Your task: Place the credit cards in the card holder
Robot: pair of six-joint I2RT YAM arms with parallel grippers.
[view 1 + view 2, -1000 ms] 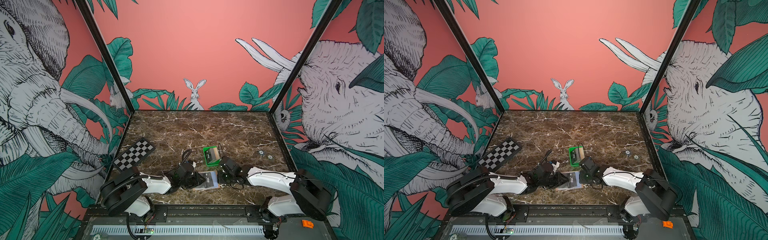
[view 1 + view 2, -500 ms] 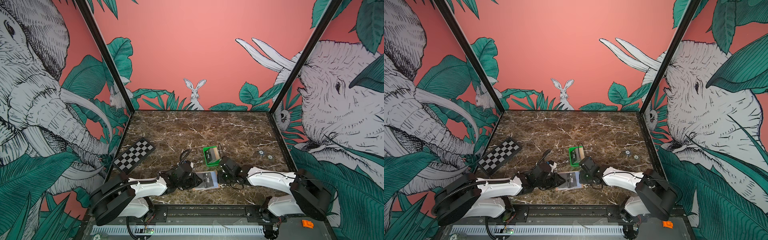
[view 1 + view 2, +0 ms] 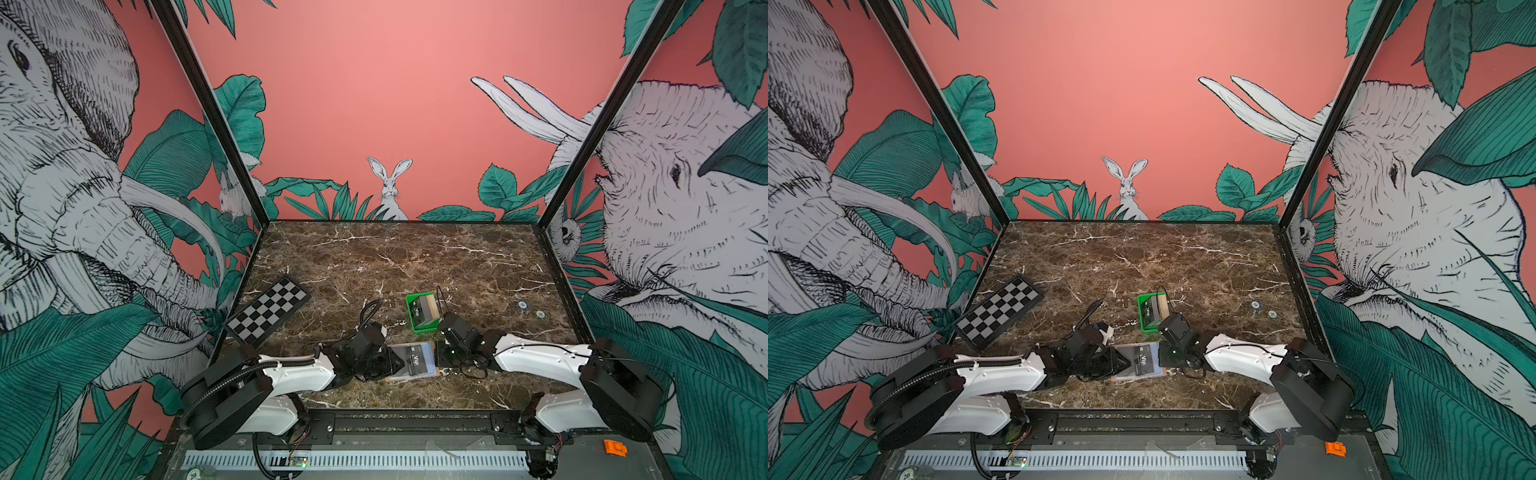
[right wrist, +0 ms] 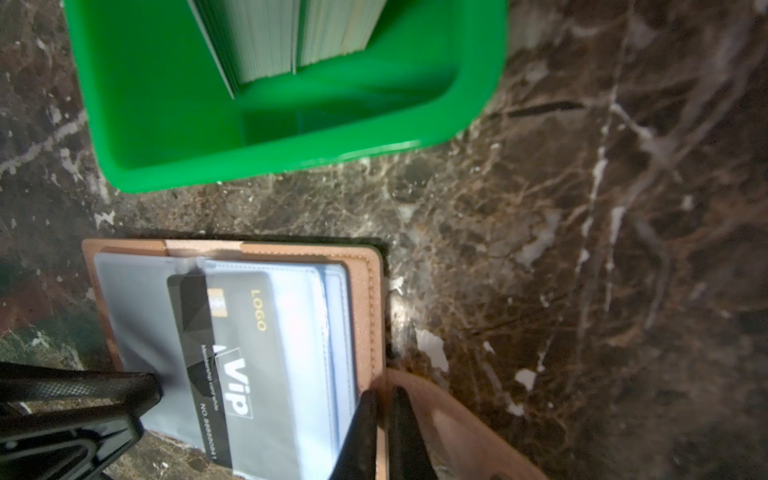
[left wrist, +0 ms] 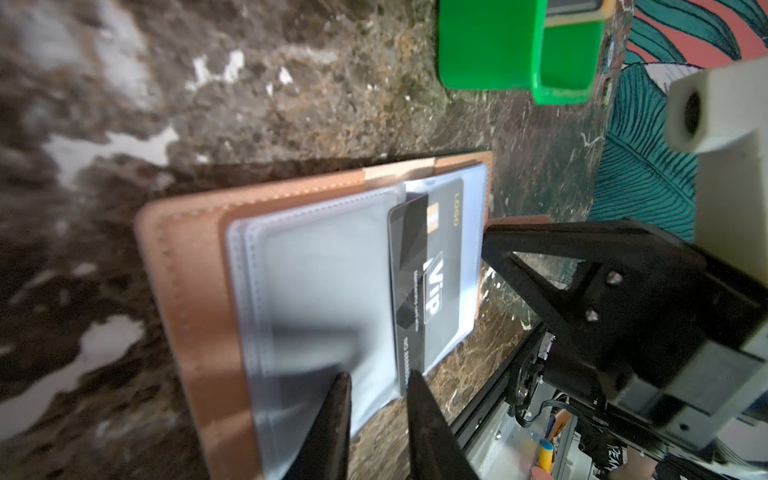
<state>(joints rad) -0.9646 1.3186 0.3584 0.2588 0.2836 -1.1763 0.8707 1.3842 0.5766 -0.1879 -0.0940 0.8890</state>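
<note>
**Location.** The tan-brown leather-like bifold card holder (image 3: 392, 377) lies open and flat on the brown marble table (image 3: 415, 257), near the front edge at centre. It sits between the two arms.

**Done.** One black plastic credit card with white "VIP" lettering (image 5: 432, 282) lies mostly under the clear film of the holder's right-hand pocket. A darker strip of this card is uncovered on the left side and it sits slightly askew, so I judge it not fully seated. A pale blue area shows behind the pockets. Whether that is a card already stowed, I cannot tell.

**Left.** The remaining credit cards (image 4: 270, 37) stand on edge in the green plastic tray (image 4: 166, 124), just beyond the holder. I judge most of the task outstanding.

**Pincers.** The left gripper (image 5: 380, 378) sits at the holder's left side. Its jaws are a little apart with nothing clamped between them, and one fingertip (image 5: 415, 376) is at the card's exposed edge. The right gripper (image 4: 380, 411) is clenched on the holder's right cover edge by the strap tab, pinning it.
</note>
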